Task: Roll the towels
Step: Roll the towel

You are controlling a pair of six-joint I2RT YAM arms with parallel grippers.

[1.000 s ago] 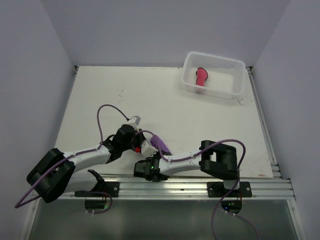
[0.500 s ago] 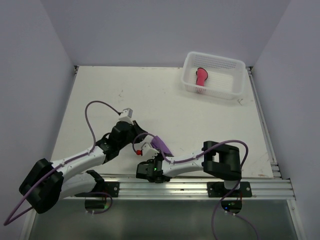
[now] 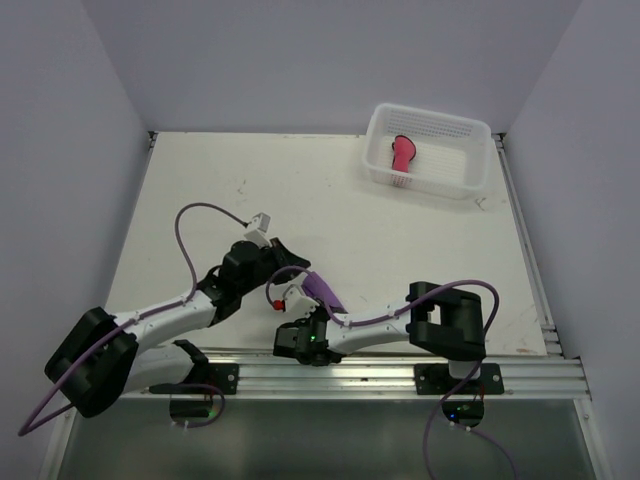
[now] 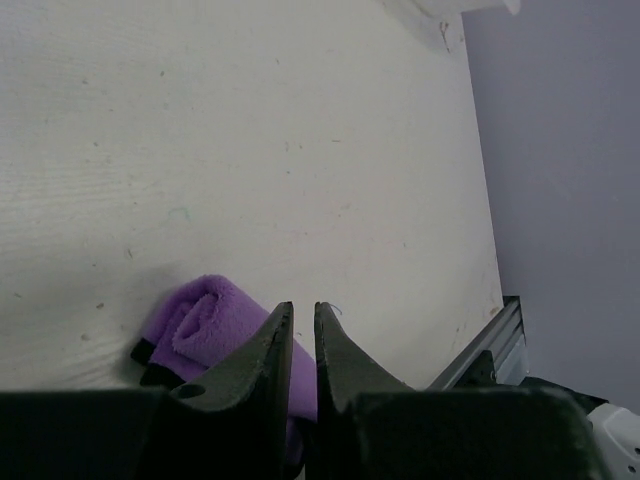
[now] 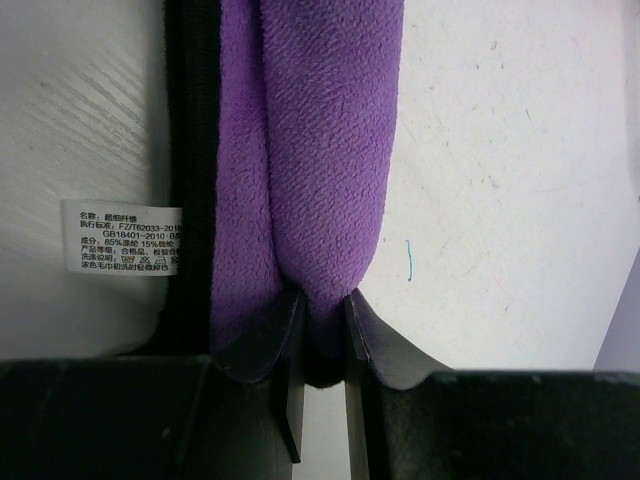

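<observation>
Overhead, pale scuffed table between plain lilac-grey walls.

Left gripper is lifting away from the purple towel, its jaws parting slightly; the left arm is swinging outward and its cable is shifting leftward across the table.

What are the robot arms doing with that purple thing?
They are rolling towels. The right gripper pinches one end of the rolled purple towel near the table's front edge. The left gripper sits just above the same towel, its jaws nearly closed. A pink towel already lies in the white basket.
</observation>
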